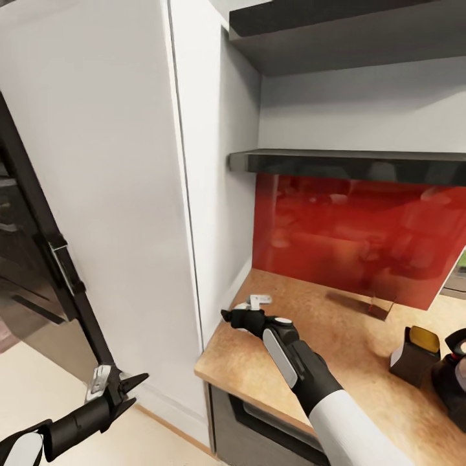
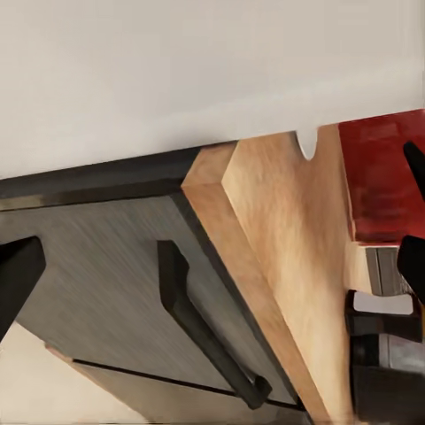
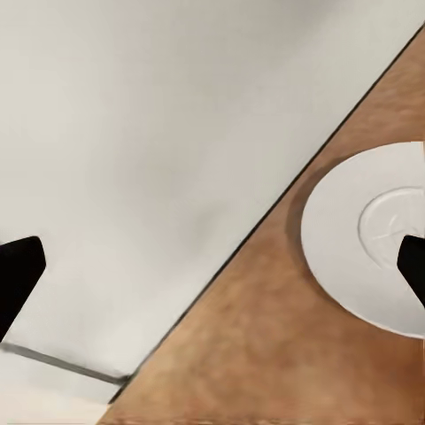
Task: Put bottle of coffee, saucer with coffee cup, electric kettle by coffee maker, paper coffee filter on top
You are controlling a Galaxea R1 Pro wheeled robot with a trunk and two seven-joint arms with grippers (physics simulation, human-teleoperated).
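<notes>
Your right gripper (image 1: 228, 316) hovers low over the light tan speckled countertop (image 1: 336, 336), close to the white cabinet wall — a sensible approach, I'd judge, since the small flat round white saucer (image 3: 372, 239) lies right there under it. Its black fingers (image 3: 18, 279) are spread wide, empty, touching nothing. Your left gripper (image 1: 133, 387) hangs beside the counter's end, forked apart and holding nothing. The small dark brown bottle with the amber-gold top (image 1: 415, 355) already stands on the counter — well apart from the saucer.
</notes>
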